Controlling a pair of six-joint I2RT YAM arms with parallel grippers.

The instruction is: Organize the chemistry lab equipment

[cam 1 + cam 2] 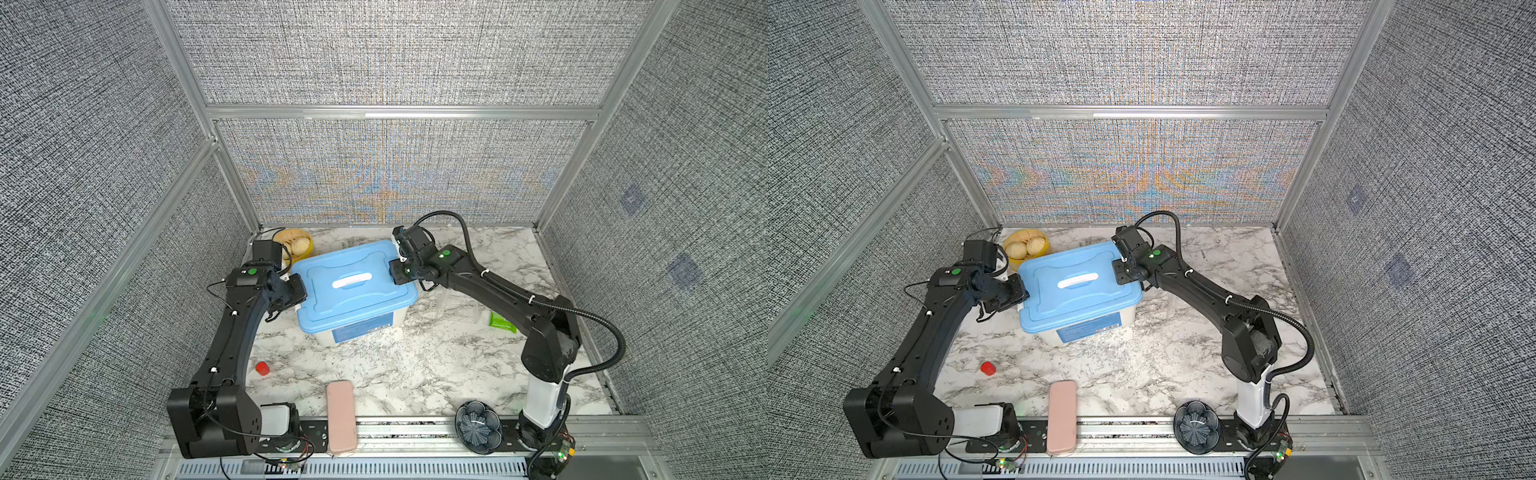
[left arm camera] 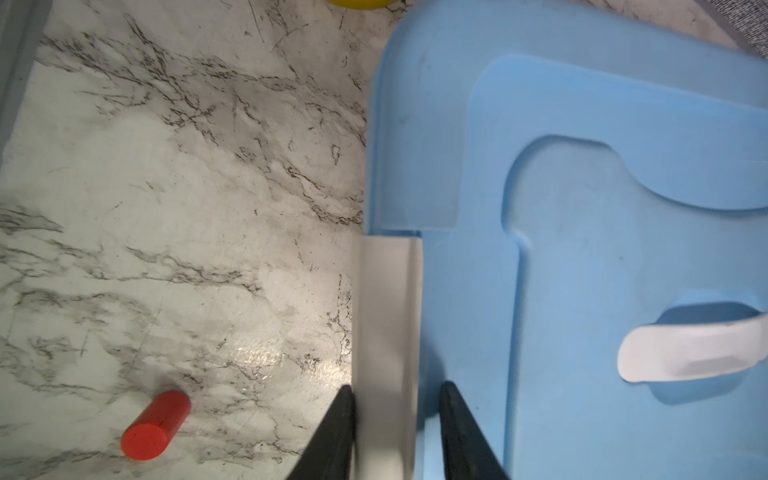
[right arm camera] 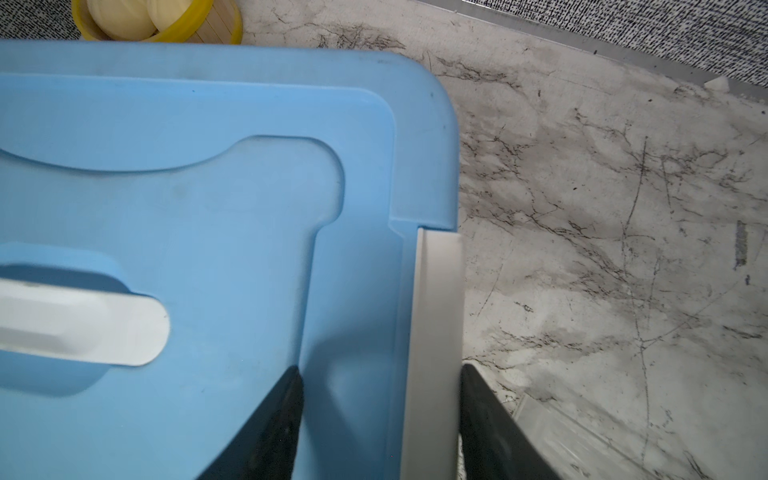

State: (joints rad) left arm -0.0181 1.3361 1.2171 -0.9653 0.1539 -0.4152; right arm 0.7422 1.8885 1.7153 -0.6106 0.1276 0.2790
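A storage box with a blue lid and a white handle stands mid-table. Its white end latches show in the wrist views. My left gripper straddles the left latch: the outer finger touches it, and the inner finger stands a small gap off, over the lid. My right gripper holds the right latch, one finger against its outer face and the other on the lid. A clear tube rack stands right of the box. The other lab equipment is hidden.
A yellow steamer basket with buns sits behind the box at the left. A red cylinder lies front left, a pink case at the front edge, a dark flower-shaped bowl front right, a green packet by the right arm.
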